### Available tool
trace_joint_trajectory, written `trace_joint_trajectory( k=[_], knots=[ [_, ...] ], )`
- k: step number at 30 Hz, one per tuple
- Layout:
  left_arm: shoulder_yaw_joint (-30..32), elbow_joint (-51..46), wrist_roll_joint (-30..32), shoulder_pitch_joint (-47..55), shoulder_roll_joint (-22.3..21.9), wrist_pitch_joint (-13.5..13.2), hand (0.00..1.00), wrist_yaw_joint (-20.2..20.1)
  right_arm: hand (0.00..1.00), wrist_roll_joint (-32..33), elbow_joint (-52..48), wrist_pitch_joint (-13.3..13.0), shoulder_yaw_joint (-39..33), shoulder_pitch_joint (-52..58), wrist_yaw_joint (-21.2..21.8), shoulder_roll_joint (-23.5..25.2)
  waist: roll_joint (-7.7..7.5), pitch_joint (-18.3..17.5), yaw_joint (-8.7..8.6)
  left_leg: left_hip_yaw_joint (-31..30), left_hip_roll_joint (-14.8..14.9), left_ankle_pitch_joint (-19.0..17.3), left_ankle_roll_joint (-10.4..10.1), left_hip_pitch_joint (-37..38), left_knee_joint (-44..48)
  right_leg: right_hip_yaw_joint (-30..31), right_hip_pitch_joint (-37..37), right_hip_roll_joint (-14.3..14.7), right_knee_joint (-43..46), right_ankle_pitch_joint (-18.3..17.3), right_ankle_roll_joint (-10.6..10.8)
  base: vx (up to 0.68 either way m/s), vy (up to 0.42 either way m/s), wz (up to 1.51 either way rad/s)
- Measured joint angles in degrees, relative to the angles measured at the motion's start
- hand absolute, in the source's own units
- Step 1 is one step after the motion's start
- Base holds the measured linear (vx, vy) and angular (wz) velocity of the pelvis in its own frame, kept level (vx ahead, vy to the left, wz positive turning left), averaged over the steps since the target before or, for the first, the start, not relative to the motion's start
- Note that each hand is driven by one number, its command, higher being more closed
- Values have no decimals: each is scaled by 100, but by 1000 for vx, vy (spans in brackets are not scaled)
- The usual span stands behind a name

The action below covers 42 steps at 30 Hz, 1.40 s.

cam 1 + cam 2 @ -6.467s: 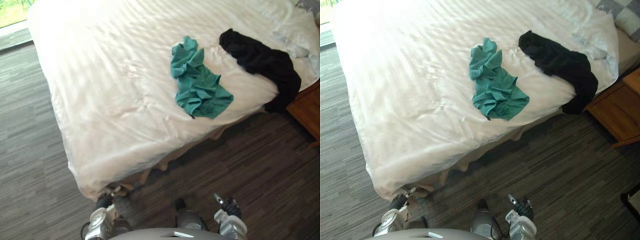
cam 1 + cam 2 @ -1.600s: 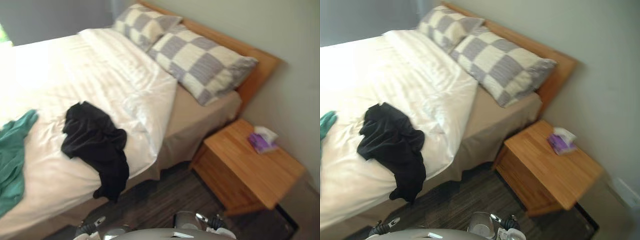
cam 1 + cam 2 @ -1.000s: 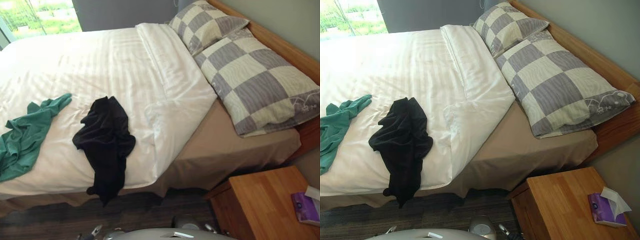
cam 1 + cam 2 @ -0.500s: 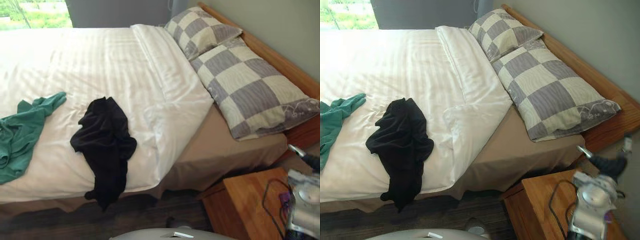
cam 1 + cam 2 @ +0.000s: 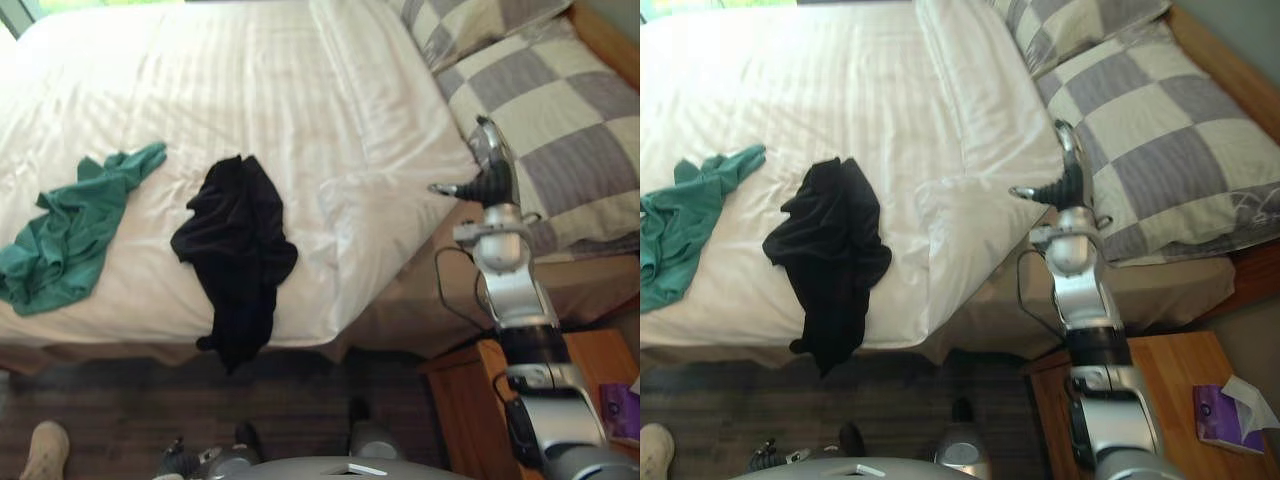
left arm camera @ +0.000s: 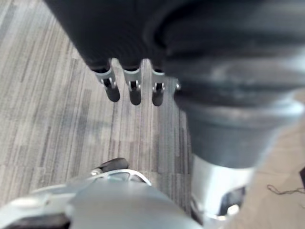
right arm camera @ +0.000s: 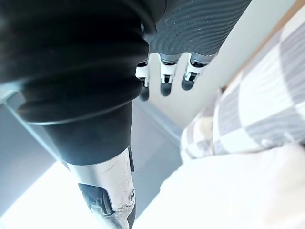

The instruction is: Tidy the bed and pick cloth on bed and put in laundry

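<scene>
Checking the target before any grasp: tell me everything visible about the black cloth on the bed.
The black cloth is a crumpled, soft-looking dark garment. It lies on the white duvet at the bed's near edge, its lower end hanging over the side. Only the bedding touches it; the green cloth lies apart to its left, and the right hand is raised clear of it.
</scene>
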Motion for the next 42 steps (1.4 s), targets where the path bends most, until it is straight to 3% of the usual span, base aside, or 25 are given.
trace_joint_trajectory(
  k=[7,12,20,21,30,34,36,39,40,42],
  knots=[
    [-493,-171,-4,-403,138,-114,0,-15,0,-1,701,-8,521,-1461,106,-251,251,553,39,-157,-21,296,89,-703,-11,56,-591,-5,-79,274,-12,-87,4,10],
    [-711,-227,-15,-598,151,-234,0,-14,0,0,932,-5,635,-1719,114,-577,464,881,34,-297,-19,455,113,-1096,-38,-23,-900,-10,-111,395,5,-46,1,13],
    [-1134,-241,-162,-991,117,-423,0,0,0,16,1585,-76,652,-2073,43,-622,964,1274,67,-416,-51,704,166,-1905,-39,-16,-1753,-42,49,559,2,-30,6,5],
    [-1191,-233,-224,-1033,111,-444,0,12,100,17,1687,-172,660,-2221,-16,-628,1018,1297,78,-394,-59,729,169,-2007,-39,27,-1922,-48,133,558,3,-51,-8,-8],
    [-1178,-355,-590,-1282,-80,-504,0,15,100,29,1670,-283,882,-2471,-172,-744,1058,1315,137,-261,-94,783,106,-2188,-40,272,-2568,-119,932,261,55,-33,-48,-4],
    [-1162,-457,-750,-1353,-440,-548,0,-28,100,63,883,-243,567,-1676,-182,-713,1038,1312,132,-252,-83,782,102,-1984,-40,272,-2421,-130,1060,164,49,47,-53,0],
    [-1103,-451,-791,-1366,-529,-517,0,-25,100,87,324,-250,72,-840,-208,-530,971,1303,68,-254,-78,769,108,-1719,-40,241,-2135,-119,1039,106,45,84,-55,-1],
    [-1044,-432,-781,-1286,-520,-430,0,-30,100,163,-110,-257,-600,304,-382,-122,712,1121,-79,-237,-81,664,85,-1457,-41,243,-1837,-99,917,54,62,95,-48,-6],
    [-1011,-432,-776,-1261,-516,-421,0,-36,0,229,-137,-273,-753,530,-392,-49,655,1088,-118,-238,-80,640,84,-1421,-41,234,-1773,-97,867,51,74,100,-28,-8],
    [-883,-357,-657,-1225,-503,-362,0,-89,0,356,-149,-285,-1271,1141,-417,120,478,904,-166,-189,-80,571,88,-1312,-41,251,-1584,-86,642,99,129,104,-21,-11]
  ],
)
